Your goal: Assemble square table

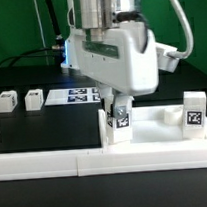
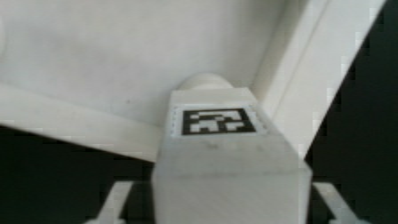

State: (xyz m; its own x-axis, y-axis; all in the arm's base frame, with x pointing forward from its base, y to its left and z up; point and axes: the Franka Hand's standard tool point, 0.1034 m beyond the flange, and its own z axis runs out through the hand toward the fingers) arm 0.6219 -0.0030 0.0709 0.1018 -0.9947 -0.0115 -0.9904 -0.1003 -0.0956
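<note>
Gripper (image 1: pixel 119 107) clamped on a tagged leg (image 1: pixel 120 119), upright at the square tabletop (image 1: pixel 159 131) corner toward the exterior view's left. For good seating: hold vertical, centre over the corner, lower gently before twisting.

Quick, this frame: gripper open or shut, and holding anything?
Gripper: closed on a white tagged table leg, held upright.
</note>
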